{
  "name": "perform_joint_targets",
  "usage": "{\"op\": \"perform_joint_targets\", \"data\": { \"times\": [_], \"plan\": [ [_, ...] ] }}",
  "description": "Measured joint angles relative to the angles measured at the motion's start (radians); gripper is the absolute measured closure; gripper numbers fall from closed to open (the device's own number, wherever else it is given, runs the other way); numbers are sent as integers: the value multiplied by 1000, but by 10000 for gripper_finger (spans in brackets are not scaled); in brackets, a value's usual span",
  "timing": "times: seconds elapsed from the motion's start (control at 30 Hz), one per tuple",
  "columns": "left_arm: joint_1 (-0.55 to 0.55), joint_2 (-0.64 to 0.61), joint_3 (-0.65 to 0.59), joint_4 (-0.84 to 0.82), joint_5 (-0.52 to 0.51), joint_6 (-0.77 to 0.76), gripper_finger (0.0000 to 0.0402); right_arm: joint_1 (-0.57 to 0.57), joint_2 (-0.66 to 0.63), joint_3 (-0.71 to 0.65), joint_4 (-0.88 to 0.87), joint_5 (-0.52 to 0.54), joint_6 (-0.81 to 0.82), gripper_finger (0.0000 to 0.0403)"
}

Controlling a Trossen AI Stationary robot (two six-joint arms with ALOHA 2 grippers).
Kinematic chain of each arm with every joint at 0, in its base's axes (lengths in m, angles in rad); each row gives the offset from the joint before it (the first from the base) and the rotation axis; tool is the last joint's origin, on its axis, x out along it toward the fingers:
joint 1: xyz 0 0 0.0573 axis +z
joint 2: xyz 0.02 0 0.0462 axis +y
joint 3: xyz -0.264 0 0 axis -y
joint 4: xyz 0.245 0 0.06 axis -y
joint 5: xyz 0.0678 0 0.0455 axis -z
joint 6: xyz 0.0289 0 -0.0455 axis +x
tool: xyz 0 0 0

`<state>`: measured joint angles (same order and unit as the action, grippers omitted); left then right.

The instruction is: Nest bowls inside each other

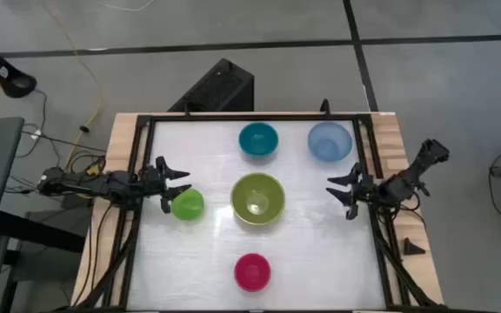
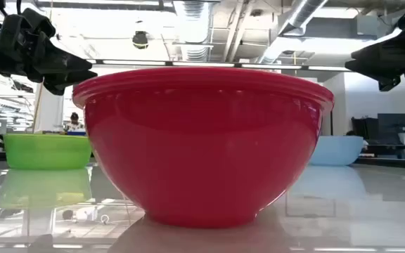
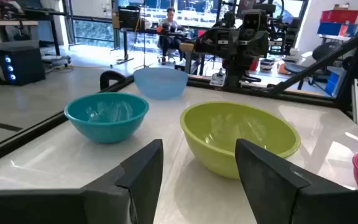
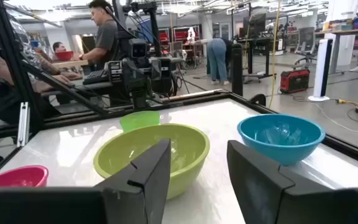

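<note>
Five bowls stand upright and apart on the white table. The olive-green bowl is in the middle, the teal bowl and the light blue bowl stand at the far side, the lime green bowl at the left, and the magenta-pink bowl near the front edge. My left gripper hovers open just above and beside the lime bowl, pointing toward the olive bowl. My right gripper hovers open at the right, pointing toward the olive bowl.
A black frame runs around the table's left, far and right sides. People sit and stand in the room beyond the table. Bare table lies between the olive bowl and my right gripper, and on both sides of the pink bowl.
</note>
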<state>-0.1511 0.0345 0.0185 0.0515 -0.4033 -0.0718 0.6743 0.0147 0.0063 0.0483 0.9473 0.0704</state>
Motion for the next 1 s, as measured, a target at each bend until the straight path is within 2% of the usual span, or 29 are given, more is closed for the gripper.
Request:
{"op": "perform_joint_targets", "data": {
  "times": [0.67,0.73,0.83,1.0],
  "plan": [
    [0,0,0,2,0,-5,211,-4,0,0,0,0,0,211],
    [0,0,-3,17,5,-119,211,-9,0,0,7,-2,21,211],
    [0,0,-3,65,21,-428,211,-8,0,0,36,-7,186,211],
    [0,0,-3,71,-116,-788,211,-15,0,0,162,17,526,211]
  ]
}}
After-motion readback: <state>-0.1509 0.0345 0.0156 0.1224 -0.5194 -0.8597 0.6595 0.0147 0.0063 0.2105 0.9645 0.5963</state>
